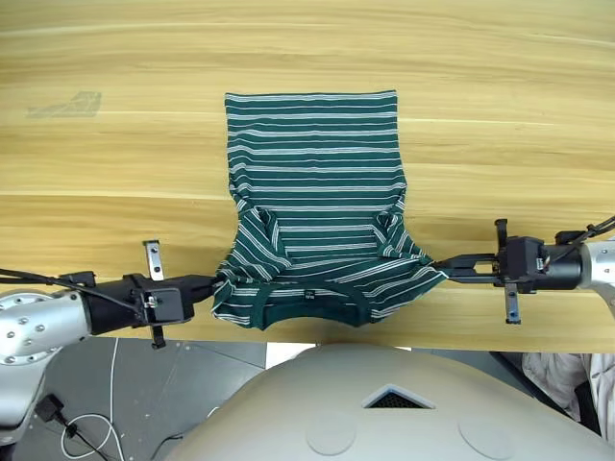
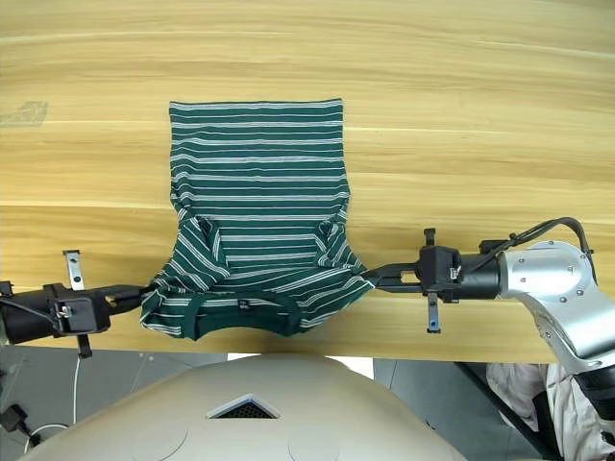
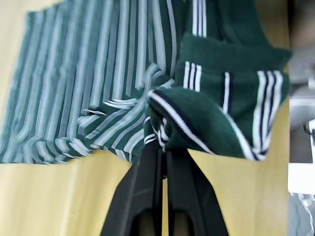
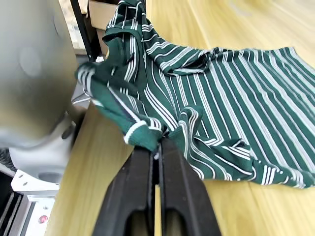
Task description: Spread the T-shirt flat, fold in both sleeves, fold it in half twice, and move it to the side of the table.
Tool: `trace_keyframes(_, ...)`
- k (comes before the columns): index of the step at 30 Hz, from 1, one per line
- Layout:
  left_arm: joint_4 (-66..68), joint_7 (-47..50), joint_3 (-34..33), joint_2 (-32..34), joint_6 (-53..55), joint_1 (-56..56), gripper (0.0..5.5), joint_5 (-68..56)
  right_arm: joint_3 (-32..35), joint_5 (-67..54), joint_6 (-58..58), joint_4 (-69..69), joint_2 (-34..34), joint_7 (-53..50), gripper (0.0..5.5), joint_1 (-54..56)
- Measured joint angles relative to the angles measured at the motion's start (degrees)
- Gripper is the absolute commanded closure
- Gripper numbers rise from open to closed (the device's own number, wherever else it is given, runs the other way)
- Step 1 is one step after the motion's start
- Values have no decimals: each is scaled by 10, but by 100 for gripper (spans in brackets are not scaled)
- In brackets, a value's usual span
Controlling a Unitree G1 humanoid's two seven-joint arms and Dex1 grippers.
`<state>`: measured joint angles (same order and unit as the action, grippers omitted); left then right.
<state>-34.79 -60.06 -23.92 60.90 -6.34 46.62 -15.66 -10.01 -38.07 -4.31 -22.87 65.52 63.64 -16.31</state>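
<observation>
A dark green T-shirt (image 1: 312, 173) with thin white stripes lies on a pale wooden desk (image 1: 500, 115), its straight hem at the far end and its neckline (image 1: 309, 305) turned toward the robot, close to the desk's near edge. The far half of the garment lies smooth and flat. The near half is rumpled, with diagonal creases running from the chest out to both sleeve ends.

The left end effector (image 1: 213, 285) sits at the shirt's left sleeve end, its two black fingers (image 3: 147, 172) pinched together on a bunched fold of striped cloth. The right end effector (image 1: 440, 265) mirrors it at the right sleeve end, its fingers (image 4: 172, 182) clamped narrow on the cuffed sleeve edge. Both arms lie low over the near edge of the desk, pointing inward at the shirt from opposite sides.

A faint grey rectangular mark (image 1: 65, 104) shows on the desk surface well to the left of the shirt, toward the far side.
</observation>
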Motion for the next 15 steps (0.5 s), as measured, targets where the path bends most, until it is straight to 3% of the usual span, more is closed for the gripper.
trace_keyframes(10, -74, -62, -52, -59, 59, 47, 550, -45, 101, 3, 23, -74, -20, 25, 545, -93)
trace_keyframes(15, -104, -94, -119, -101, 73, 90, 550, -71, 175, 7, 25, -108, -30, 38, 545, -156)
